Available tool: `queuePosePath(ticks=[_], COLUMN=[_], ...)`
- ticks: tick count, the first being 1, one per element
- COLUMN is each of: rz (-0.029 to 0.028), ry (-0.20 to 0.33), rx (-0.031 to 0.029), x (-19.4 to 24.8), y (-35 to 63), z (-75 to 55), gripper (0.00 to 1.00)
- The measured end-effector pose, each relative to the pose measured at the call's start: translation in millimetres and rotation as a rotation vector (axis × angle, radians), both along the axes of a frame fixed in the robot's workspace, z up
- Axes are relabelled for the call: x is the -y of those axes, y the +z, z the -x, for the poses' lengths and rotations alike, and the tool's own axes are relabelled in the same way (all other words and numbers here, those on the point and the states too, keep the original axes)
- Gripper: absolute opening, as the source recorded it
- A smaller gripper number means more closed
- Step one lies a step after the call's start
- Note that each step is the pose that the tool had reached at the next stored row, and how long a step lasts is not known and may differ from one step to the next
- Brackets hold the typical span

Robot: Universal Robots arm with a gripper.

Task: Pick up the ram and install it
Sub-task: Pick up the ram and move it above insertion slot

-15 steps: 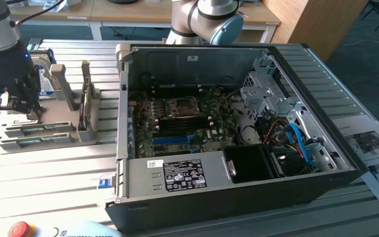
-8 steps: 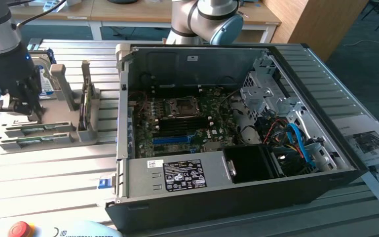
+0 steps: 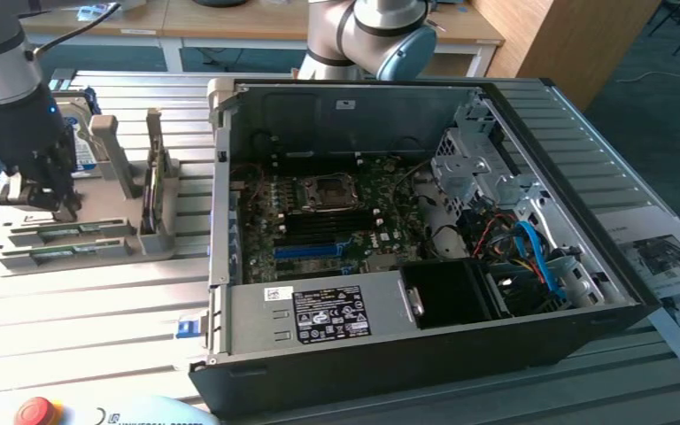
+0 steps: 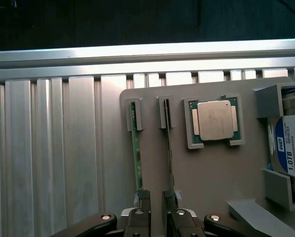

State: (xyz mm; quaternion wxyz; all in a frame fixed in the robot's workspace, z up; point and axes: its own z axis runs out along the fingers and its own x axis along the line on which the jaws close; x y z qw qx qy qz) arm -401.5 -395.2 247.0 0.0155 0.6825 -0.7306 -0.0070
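Pick-up stage, I reckon: the black two-fingered tool (image 4: 156,196) hovers, narrowly parted and empty, over the grey plastic holder (image 4: 211,182) where the slim green ram stick (image 4: 135,148) stands on edge, so grasping needs the jaws squared across that thin edge.

ram (image 4: 135,148) upright in holder (image 4: 211,173), processor (image 4: 215,120) beside

Exterior overview; wrist close above holder (image 4: 211,173)
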Motion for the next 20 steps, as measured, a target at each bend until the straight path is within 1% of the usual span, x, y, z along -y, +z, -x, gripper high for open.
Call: queuePosePath(ticks=[13,18,20], rz=[0.0003,0.0004,0.0001], ry=[0.0,0.0,0.0], rx=[0.0003,0.0001,0.0006], x=[0.0,0.0,0.8], y=[-14.6,-15.0,-15.3], z=[0.0,0.0,0.1], gripper=[0.24,0.24,0.24])
